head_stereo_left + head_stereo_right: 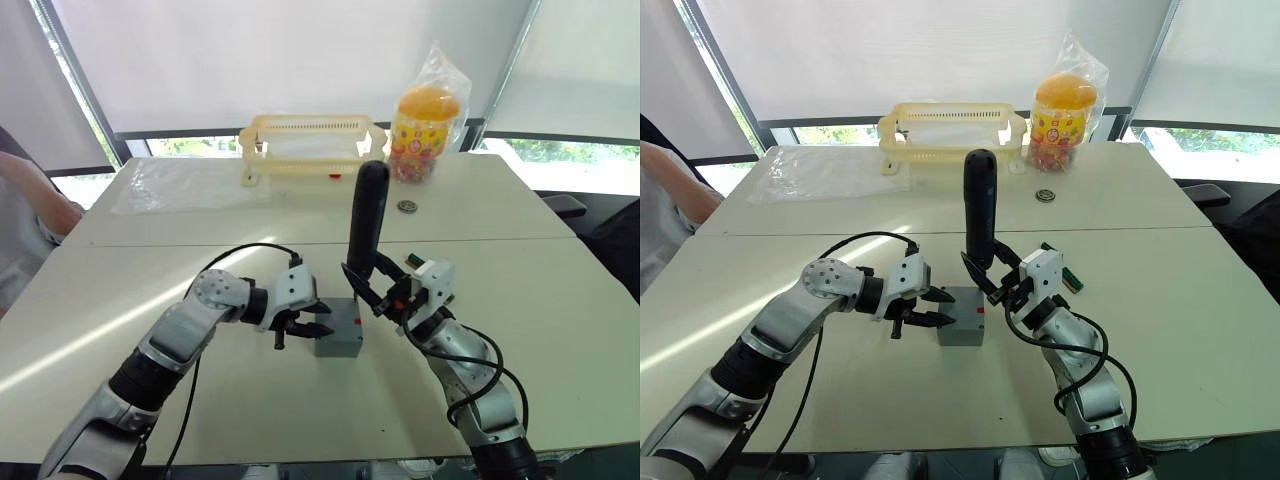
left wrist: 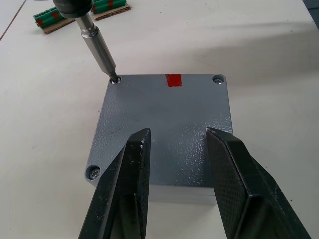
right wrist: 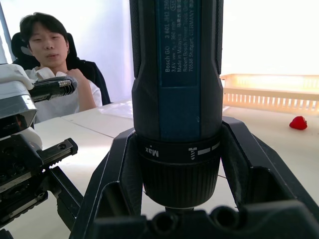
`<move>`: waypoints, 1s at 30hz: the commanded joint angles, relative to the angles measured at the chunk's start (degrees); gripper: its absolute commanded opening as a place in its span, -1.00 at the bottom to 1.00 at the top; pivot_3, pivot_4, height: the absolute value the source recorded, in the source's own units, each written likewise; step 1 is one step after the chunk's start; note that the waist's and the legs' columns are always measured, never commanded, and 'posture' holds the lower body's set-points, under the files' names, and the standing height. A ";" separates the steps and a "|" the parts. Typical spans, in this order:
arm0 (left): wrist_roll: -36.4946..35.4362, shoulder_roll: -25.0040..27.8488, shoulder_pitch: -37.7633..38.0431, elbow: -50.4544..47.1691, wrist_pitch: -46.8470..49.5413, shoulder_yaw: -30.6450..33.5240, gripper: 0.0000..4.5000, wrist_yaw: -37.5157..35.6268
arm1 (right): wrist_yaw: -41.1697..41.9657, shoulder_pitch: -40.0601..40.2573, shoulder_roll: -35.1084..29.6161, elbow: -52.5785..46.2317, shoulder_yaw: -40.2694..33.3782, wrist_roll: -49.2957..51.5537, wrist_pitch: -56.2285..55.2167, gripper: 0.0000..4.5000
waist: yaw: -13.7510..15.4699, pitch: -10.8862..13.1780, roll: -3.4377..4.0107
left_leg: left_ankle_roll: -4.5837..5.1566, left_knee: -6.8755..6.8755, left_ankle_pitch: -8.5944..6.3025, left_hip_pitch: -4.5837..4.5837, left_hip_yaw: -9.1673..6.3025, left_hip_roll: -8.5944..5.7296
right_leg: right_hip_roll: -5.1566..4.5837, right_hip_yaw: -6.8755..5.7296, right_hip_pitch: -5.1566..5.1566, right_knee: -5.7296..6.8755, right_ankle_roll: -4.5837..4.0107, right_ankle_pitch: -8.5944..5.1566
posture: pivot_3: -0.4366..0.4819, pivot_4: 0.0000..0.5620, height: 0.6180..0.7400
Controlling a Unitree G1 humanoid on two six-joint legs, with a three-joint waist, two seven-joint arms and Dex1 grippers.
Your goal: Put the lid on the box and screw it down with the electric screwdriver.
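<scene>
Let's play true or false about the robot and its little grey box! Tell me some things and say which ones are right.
1. The lid is already on the box. True.
2. The right pincer holds the electric screwdriver. True.
3. The screwdriver lies flat on the table. False: it stands upright, bit in a corner screw hole.
4. The left pincer squeezes the lid. False: its fingers are apart over the lid.
5. The yellow basket sits beside the box. False: it stands at the table's far edge.
</scene>
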 commanded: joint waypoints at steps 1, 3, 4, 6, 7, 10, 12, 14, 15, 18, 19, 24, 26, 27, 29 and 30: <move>1.17 -0.09 -0.12 0.62 0.44 -1.08 -0.22 -0.07 | -0.41 2.46 -0.58 5.54 0.41 -1.77 3.83 -0.20 | 0.01 0.00 0.00 | 0.00 0.00 0.00 -0.01 0.00 0.00 | 0.00 0.00 0.00 -0.01 0.00 0.00 | -0.05 -0.47 1.00; 1.24 -0.21 -0.23 0.83 0.40 -1.10 -0.22 -0.13 | -0.73 1.96 -0.55 5.01 0.09 -1.74 3.79 -0.20 | 0.02 0.01 0.01 | 0.00 0.00 0.00 -0.02 0.00 0.00 | -0.01 0.00 0.00 -0.03 0.00 0.00 | -0.05 -0.47 1.00; 1.27 -0.27 -0.26 0.98 0.35 -1.12 -0.22 -0.19 | -0.92 1.61 -0.59 4.46 -0.14 -1.66 3.94 -0.20 | 0.03 0.01 0.01 | 0.00 0.00 0.00 -0.03 0.01 0.00 | -0.01 0.00 0.00 -0.03 0.00 0.00 | -0.05 -0.47 1.00; 1.44 -0.35 -0.38 1.44 0.13 -1.28 -0.22 -0.34 | -1.45 0.65 -0.73 2.74 -0.86 -1.24 4.52 -0.20 | 0.03 0.01 0.01 | 0.00 0.00 0.00 -0.03 0.00 0.00 | -0.02 0.00 0.00 -0.04 -0.01 0.00 | -0.05 -0.47 1.00; 1.57 -0.31 -0.44 1.65 -0.01 -1.43 -0.22 -0.48 | -1.85 0.05 -0.76 1.29 -1.42 -0.70 5.09 -0.20 | 0.05 0.02 0.02 | 0.00 0.00 0.00 -0.04 0.01 0.00 | -0.02 0.00 -0.01 -0.04 -0.01 0.01 | -0.05 -0.47 1.00; 1.90 0.17 -0.53 2.18 -0.28 -1.78 -0.22 -1.18 | -3.92 -2.99 -0.89 -7.13 -3.90 2.73 9.68 -0.20 | 0.09 0.14 0.15 | 0.00 0.00 0.00 -0.11 0.00 0.00 | -0.03 -0.01 -0.07 -0.04 -0.03 0.02 | -0.05 -0.47 1.00; 1.99 0.53 -0.41 2.46 -0.43 -1.86 -0.22 -1.66 | -5.38 -5.38 -1.22 -12.75 -5.19 5.06 13.90 -0.20 | 0.10 0.34 0.30 | 0.00 0.01 0.00 -0.21 -0.03 -0.02 | -0.06 0.01 -0.18 -0.04 -0.06 0.05 | -0.05 -0.47 1.00; 2.08 0.77 -0.10 2.52 -0.56 -1.96 -0.22 -2.00 | -7.49 -8.53 -1.57 -18.41 -6.80 8.45 19.23 -0.20 | 0.09 0.57 0.46 | 0.00 0.02 0.01 -0.31 -0.03 -0.03 | -0.07 0.01 -0.29 -0.04 -0.07 0.06 | -0.05 -0.47 1.00; 2.09 0.83 0.07 2.49 -0.59 -1.99 -0.22 -2.13 | -8.63 -10.05 -1.63 -20.68 -7.66 10.17 21.77 -0.20 | 0.06 0.62 0.49 | 0.00 0.01 0.01 -0.37 -0.03 -0.05 | -0.07 0.02 -0.36 -0.04 -0.06 0.07 | -0.05 -0.47 1.00; 2.12 0.89 0.55 2.31 -0.69 -1.93 -0.22 -2.30 | -11.26 -13.42 -1.87 -24.82 -10.15 14.47 27.77 -0.20 | 0.02 0.62 0.50 | 0.01 -0.03 0.01 -0.59 -0.03 -0.13 | -0.02 -0.03 -0.58 -0.04 -0.02 0.09 | -0.05 -0.47 1.00; 2.08 0.86 0.69 2.23 -0.66 -1.84 -0.22 -2.27 | -12.19 -14.62 -1.88 -25.59 -11.14 15.98 29.58 -0.20 | 0.01 0.62 0.50 | 0.01 -0.10 0.01 -0.61 -0.03 -0.16 | -0.02 -0.07 -0.60 -0.04 0.03 0.10 | -0.05 -0.47 1.00; 0.62 0.17 1.04 1.34 0.42 -0.12 -0.22 -1.52 | -16.18 -18.14 -1.64 -24.22 -16.87 24.38 36.81 -0.20 | -0.03 0.63 0.49 | 0.01 -0.25 0.01 -0.56 -0.06 -0.15 | 0.00 -0.12 -0.61 -0.05 0.04 0.09 | -0.05 -0.47 1.00; 0.15 -0.10 1.18 1.02 0.61 0.44 -0.22 -1.23 | -17.71 -18.46 -2.17 -22.99 -18.84 26.82 39.61 -0.20 | -0.06 0.64 0.48 | 0.01 -0.23 0.01 -0.56 -0.05 -0.15 | 0.00 -0.11 -0.60 -0.05 0.00 0.07 | -0.05 -0.47 1.00; -0.18 -0.21 1.20 0.92 0.66 0.72 -0.22 -1.13 | -18.72 -18.96 -2.07 -22.36 -20.09 28.78 40.95 -0.20 | -0.07 0.64 0.49 | 0.01 -0.22 0.01 -0.57 -0.04 -0.15 | -0.01 -0.10 -0.60 -0.05 -0.01 0.07 | -0.05 -0.47 1.00; -1.33 -0.66 0.98 0.74 1.22 1.50 -0.22 -0.88 | -21.54 -20.88 -2.15 -20.40 -23.18 33.02 43.91 -0.20 | -0.08 0.73 0.53 | 0.02 -0.23 0.01 -0.57 -0.02 -0.15 | -0.01 -0.09 -0.61 -0.05 -0.01 0.07 | -0.05 -0.47 1.00; -2.21 -1.21 0.68 0.67 1.80 2.17 -0.22 -0.68 | -22.88 -22.19 -2.61 -18.98 -25.20 36.53 45.75 -0.20 | -0.08 0.79 0.60 | 0.02 -0.22 0.01 -0.59 -0.02 -0.15 | -0.01 -0.09 -0.62 -0.05 -0.01 0.07 | -0.05 -0.47 1.00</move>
